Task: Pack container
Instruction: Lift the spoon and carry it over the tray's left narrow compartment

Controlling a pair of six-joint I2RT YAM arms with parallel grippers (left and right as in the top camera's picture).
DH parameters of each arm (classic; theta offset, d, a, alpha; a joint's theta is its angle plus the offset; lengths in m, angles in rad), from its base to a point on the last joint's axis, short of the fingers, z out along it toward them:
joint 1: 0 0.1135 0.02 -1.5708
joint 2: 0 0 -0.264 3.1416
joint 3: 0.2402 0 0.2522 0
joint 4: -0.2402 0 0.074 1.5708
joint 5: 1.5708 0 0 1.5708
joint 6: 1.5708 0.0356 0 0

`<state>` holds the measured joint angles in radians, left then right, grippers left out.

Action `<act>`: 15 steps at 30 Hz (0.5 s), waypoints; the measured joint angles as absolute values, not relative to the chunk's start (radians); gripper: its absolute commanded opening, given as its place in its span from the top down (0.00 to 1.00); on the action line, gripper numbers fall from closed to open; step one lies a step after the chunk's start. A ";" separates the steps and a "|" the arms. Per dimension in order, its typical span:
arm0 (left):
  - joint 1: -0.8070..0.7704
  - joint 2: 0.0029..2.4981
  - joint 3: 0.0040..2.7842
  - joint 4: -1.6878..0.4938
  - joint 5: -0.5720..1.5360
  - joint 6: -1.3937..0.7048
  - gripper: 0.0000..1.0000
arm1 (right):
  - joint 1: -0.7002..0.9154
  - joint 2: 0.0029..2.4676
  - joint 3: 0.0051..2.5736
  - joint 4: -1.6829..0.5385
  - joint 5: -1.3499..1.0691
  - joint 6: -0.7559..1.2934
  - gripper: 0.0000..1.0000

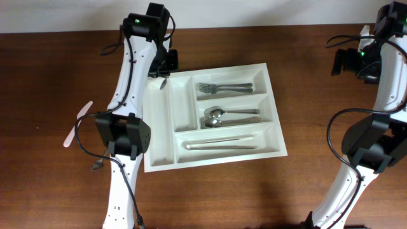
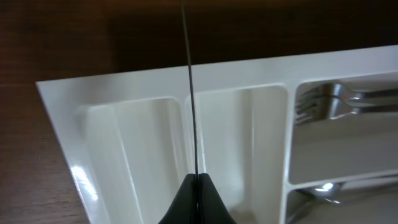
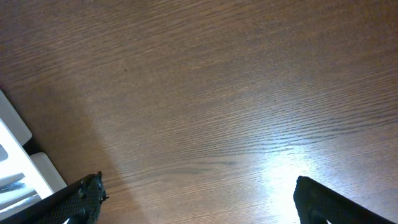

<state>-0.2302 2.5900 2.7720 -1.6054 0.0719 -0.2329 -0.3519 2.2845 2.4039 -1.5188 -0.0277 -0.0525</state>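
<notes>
**Inspector:** The container (image 1: 159, 133) is found flat on the table (image 1: 63, 63), near its middle. Forks (image 1: 222, 88), spoons (image 1: 226, 116) and knives (image 1: 219, 144) are sorted into its three long compartments, and the two narrow ones are seen bare.

**Reviewer:** And the grippers?

**Inspector:** The left gripper (image 2: 198, 186) is clamped fully together on a thin strip (image 2: 191, 93), held above the container's far left corner. The right gripper (image 3: 199, 205) is spread wide over bare wood with nothing in it.

**Reviewer:** What risk is noted?

**Inspector:** The strip is lined up almost exactly over the divider (image 2: 185, 134) between the narrow compartments. If it were released there, it could be landed astride that wall or tipped into the wrong slot. It is pinched partway along, so a swing or slip in the grip is judged possible. The light container could also be nudged if the rim were struck.

**Reviewer:** What cannot be confirmed?

**Inspector:** The strip is seen edge-on only, so its kind and its far end cannot be told. In the overhead view the grip is largely masked by the arm. A pale object (image 1: 77, 124) left of that arm cannot be identified.
</notes>
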 measured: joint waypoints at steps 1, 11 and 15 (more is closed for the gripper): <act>-0.234 2.590 2.768 -1.600 0.063 -0.233 0.98 | -0.352 2.284 2.404 -1.519 -0.028 -0.052 0.01; -0.267 2.466 2.446 -1.341 -0.015 -0.258 0.98 | -0.352 2.284 2.404 -1.519 -0.028 -0.052 0.01; -0.266 2.337 2.281 -1.260 -0.072 -0.275 0.98 | -0.352 2.284 2.404 -1.519 -0.028 -0.052 0.01</act>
<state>-0.2661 2.3371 2.2810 -1.2602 -0.0715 -0.2752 -0.3519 2.2845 2.4039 -1.5192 -0.0277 -0.0525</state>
